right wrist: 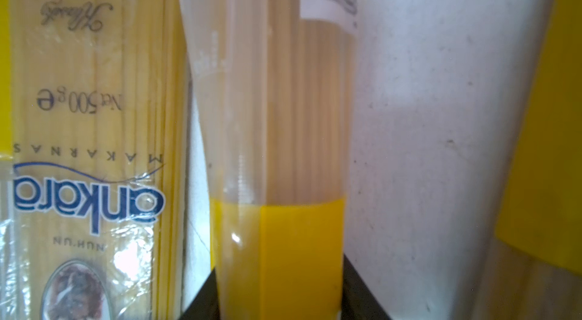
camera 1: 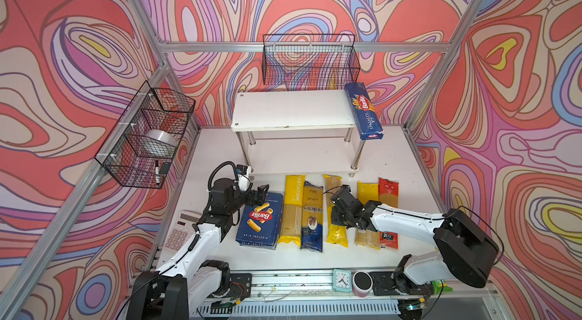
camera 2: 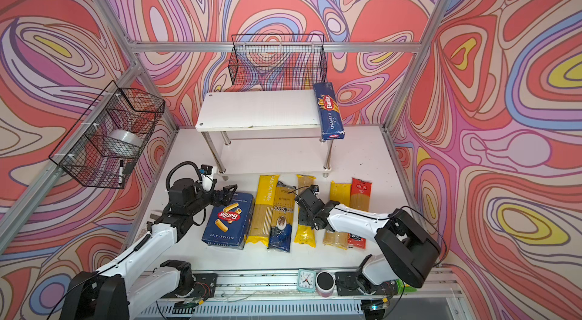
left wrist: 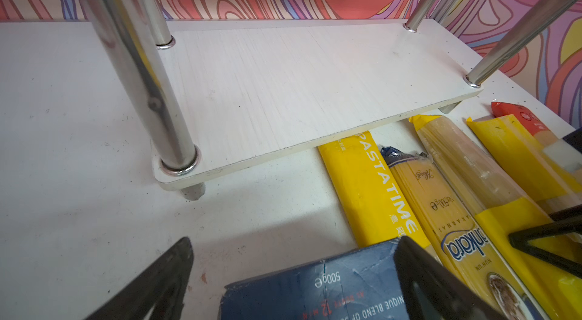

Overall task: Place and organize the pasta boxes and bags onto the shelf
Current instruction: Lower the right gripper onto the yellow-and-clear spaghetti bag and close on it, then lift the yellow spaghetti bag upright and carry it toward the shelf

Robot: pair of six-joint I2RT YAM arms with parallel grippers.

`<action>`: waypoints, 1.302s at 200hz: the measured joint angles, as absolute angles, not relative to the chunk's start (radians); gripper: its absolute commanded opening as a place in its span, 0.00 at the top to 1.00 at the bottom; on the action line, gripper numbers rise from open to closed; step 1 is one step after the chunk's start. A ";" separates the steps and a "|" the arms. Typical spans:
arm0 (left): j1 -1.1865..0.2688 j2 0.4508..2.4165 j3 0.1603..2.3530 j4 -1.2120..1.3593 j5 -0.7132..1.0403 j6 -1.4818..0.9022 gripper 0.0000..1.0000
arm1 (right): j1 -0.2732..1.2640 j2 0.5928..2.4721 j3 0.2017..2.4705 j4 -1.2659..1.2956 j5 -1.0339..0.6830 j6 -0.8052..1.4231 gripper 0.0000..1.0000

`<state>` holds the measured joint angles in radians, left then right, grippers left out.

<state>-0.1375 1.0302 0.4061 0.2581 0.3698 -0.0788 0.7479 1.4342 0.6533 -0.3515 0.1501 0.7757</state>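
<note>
1. Barilla Spaghetti n.5 box (camera 1: 363, 110): on the shelf (camera 1: 293, 110) top board, right end, overhanging the front edge.
2. Barilla rigatoni box (camera 1: 259, 220): flat on the table (camera 1: 393, 158). The left gripper (left wrist: 294, 239) is at its shelf-side end, fingers spread, empty.
3. PASTATIME bag (camera 1: 293, 208), Ankara bag (camera 1: 312, 217), red bag (camera 1: 389, 195): on the table before the shelf.
4. Right gripper (right wrist: 280, 268): fingers closing on both flanks of the middle yellow bag (right wrist: 283, 113).

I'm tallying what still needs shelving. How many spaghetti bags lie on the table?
5, side by side on the table before the shelf: yellow PASTATIME bag, dark blue bag, middle yellow bag, fourth yellow bag, red bag. None seems hidden.
</note>
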 measured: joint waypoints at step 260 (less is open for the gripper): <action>-0.138 1.030 0.406 0.258 0.363 -0.079 0.00 | 0.767 1.140 0.862 -0.706 0.091 0.616 0.98</action>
